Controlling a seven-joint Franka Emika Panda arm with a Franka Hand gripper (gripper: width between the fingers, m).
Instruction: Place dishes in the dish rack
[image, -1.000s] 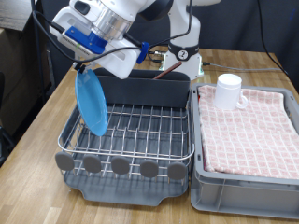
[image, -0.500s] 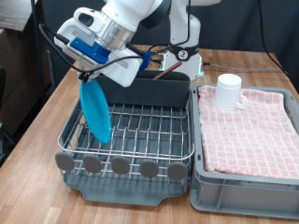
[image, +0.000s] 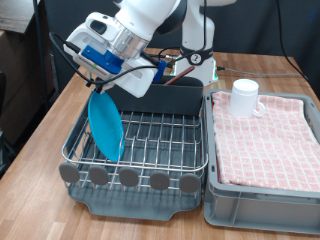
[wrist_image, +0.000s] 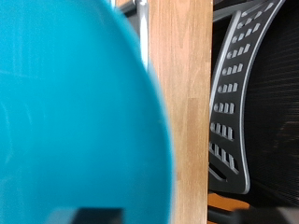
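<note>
two cameras, one wide and one very close

the exterior view stands off the arm, raised, looking down across the wooden table (image: 45, 125) at the dish rack (image: 150, 140) and the grey crate (image: 265, 165) on its right, with the arm at the far side. the wrist view sits right up against the light-blue plate (wrist_image: 75, 112), which fills most of its picture, blurred. both views share that plate (image: 106, 125) and a strip of the table (wrist_image: 179, 112).
</note>
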